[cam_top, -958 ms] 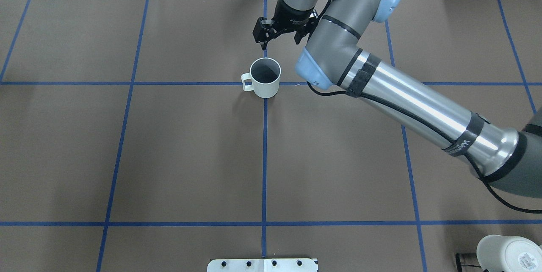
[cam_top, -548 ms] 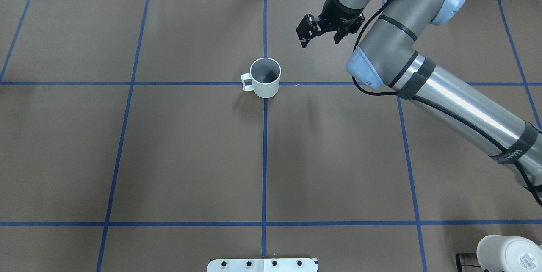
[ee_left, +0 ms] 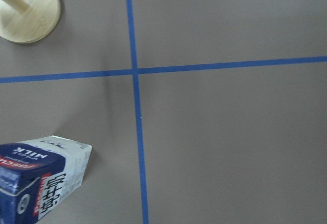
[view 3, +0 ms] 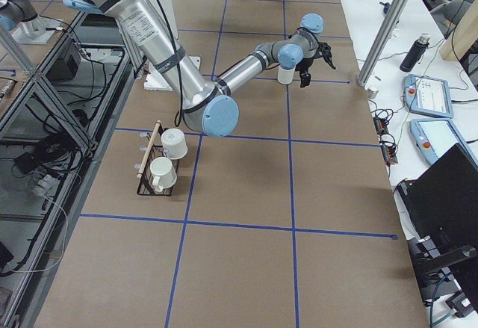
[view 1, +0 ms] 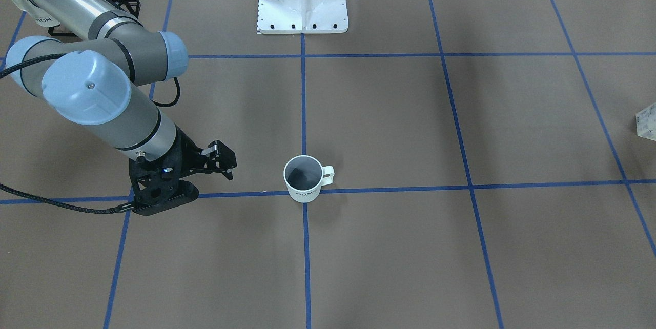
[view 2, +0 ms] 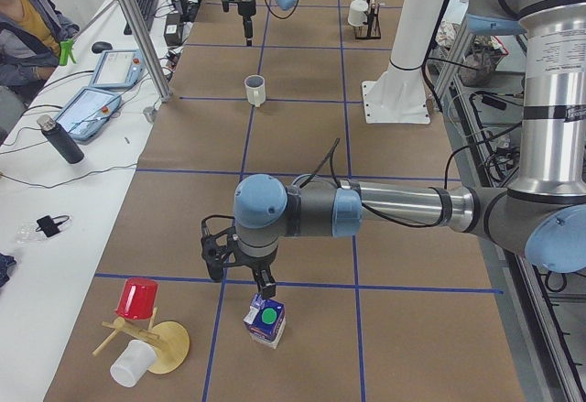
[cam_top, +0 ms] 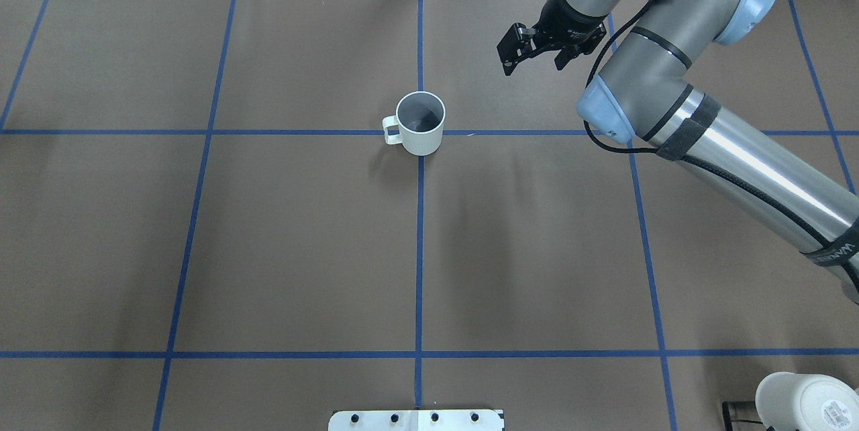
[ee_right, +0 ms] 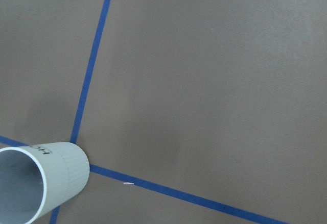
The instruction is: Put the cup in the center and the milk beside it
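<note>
The cup is standing upright where the blue tape lines cross, just above the overhead frame's centre. The right gripper is hovering at the upper right, well apart, with its fingers spread and empty. At the left-side view's bottom centre, the milk is sitting just below the left gripper; I cannot tell how its fingers stand.

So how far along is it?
Done: the cup stands on the central tape crossing, with the right jaws open and clear of it. In hand: the left jaws hang over the milk, far from the cup. Left: grip it and set it beside the cup.
</note>
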`<act>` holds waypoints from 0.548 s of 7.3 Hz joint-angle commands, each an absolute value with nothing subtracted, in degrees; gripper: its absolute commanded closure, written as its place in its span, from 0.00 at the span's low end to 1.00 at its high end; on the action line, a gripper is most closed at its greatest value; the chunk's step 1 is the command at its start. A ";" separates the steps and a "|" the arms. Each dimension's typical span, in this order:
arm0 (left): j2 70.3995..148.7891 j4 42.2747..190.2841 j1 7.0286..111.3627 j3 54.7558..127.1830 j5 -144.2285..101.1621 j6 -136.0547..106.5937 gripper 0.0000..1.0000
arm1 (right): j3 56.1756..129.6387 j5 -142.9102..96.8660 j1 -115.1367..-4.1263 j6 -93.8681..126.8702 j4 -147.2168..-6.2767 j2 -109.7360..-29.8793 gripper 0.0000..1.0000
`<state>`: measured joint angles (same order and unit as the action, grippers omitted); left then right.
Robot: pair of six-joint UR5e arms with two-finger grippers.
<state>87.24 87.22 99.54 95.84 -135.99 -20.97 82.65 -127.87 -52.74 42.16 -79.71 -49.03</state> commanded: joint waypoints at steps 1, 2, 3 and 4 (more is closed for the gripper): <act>87.98 95.84 99.76 85.66 -134.40 -25.57 0.02 | 84.19 -128.93 -54.92 41.58 -79.72 -51.92 0.00; 88.07 98.59 99.76 85.26 -133.95 -31.58 0.02 | 84.98 -130.41 -55.63 41.49 -79.63 -53.60 0.00; 87.02 99.14 99.84 85.34 -133.86 -32.25 0.02 | 85.25 -130.52 -55.63 41.57 -79.63 -53.61 0.00; 86.84 99.40 99.84 85.25 -133.94 -33.82 0.02 | 85.51 -130.26 -55.55 41.57 -79.63 -53.87 0.00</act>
